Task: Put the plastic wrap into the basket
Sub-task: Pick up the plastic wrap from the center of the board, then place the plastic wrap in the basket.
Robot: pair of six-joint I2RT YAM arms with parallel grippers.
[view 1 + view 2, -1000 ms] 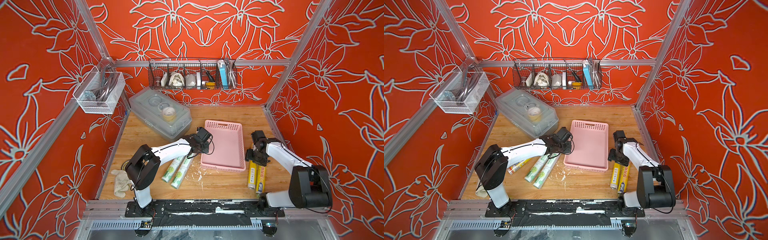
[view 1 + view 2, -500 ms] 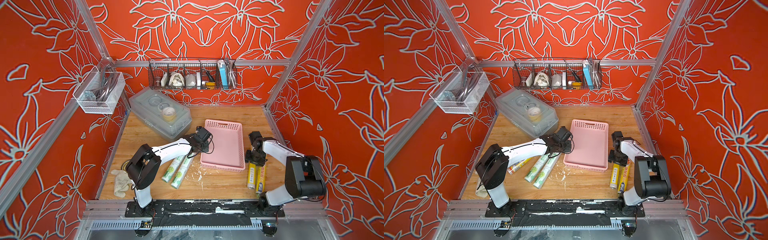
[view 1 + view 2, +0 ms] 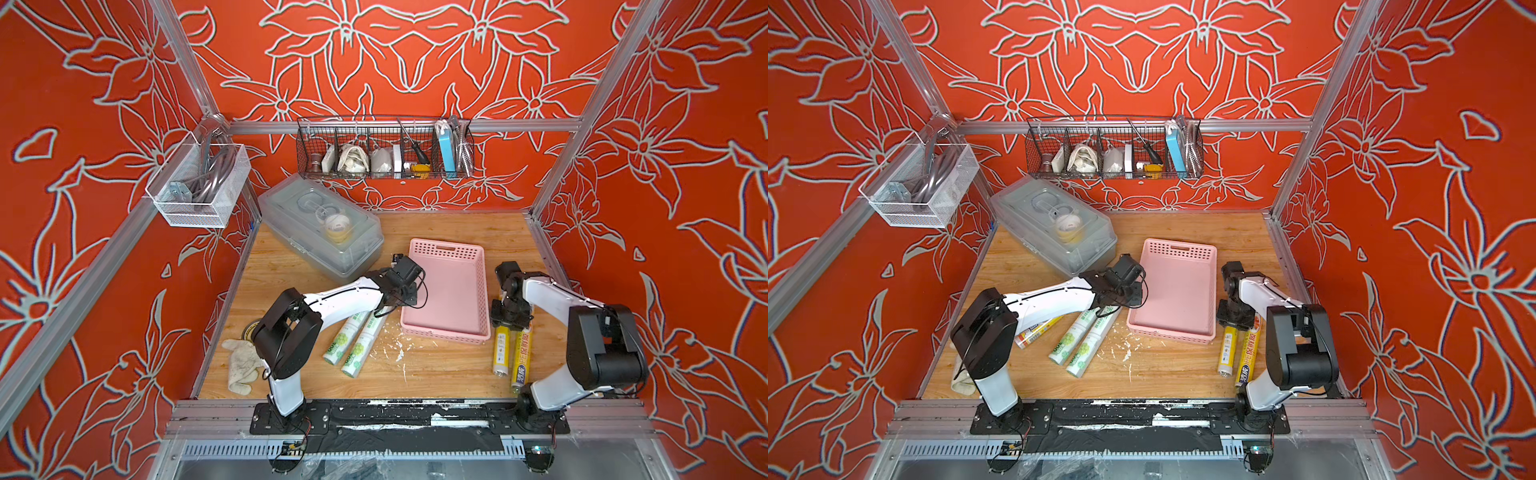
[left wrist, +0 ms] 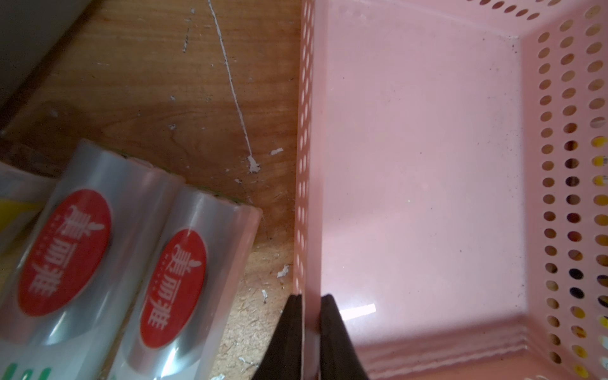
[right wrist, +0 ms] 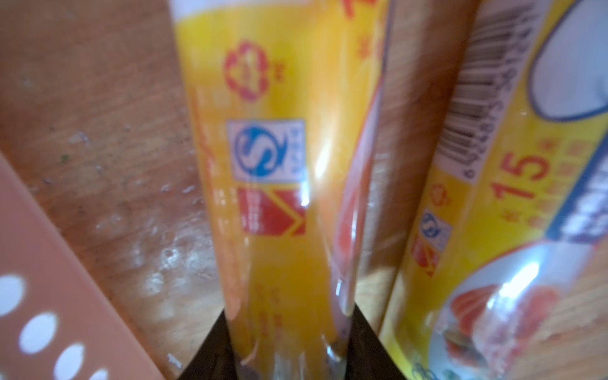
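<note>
pink basket (image 4: 427,164) at right of frame, left end effector (image 4: 310,304) pinching its side wall, right end effector (image 5: 291,314) closed tight on a yellow roll (image 5: 276,98), bench (image 5: 98,98) beneath

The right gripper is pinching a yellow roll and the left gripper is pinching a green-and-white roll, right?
Not quite. The left gripper is pinching the side wall of the pink basket, not a green-and-white roll; the left wrist view shows it. The right gripper does pinch a yellow roll.
</note>
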